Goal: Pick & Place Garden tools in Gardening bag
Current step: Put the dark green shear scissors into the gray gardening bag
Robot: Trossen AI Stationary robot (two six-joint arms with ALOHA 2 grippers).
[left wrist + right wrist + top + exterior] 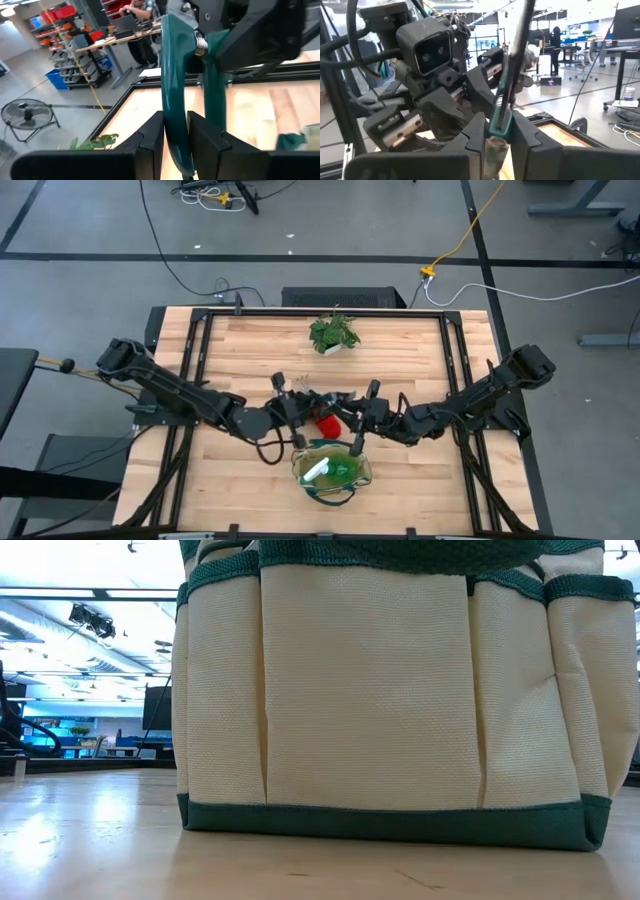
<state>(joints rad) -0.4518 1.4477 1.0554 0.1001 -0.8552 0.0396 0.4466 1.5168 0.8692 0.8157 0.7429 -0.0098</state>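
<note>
Reaching in from opposite sides of the wooden table (pixel 420 490), both dark arms meet near its front centre, just behind the gardening bag (pixel 333 471). No brand, label or lettering can be read anywhere in the four views. Seen from above, the beige, green-trimmed bag stands upright at the table's front edge, mouth open to the ceiling, its longer side running left to right; a green spray bottle (pixel 335 470) lies inside with its white nozzle (pixel 316 471) toward the left arm's side. From table height the bag's canvas wall (pixel 370 690) fills nearly the whole frame, its dark green base band resting flat on the wood. The left gripper (pixel 176 142) has its two fingers pinched on a dark green handle of the pruning shears, rising vertically between them. The right gripper (pixel 497 142) is likewise clamped on the green-handled shears, facing the left arm's wrist camera (pixel 430 50) close by. Something red (pixel 327 423) lies on the wood between the two grippers, behind the bag. A leafy potted plant (pixel 335 333) stands well apart at the table's rear. People (pixel 137 22) work at desks in the room beyond.
</note>
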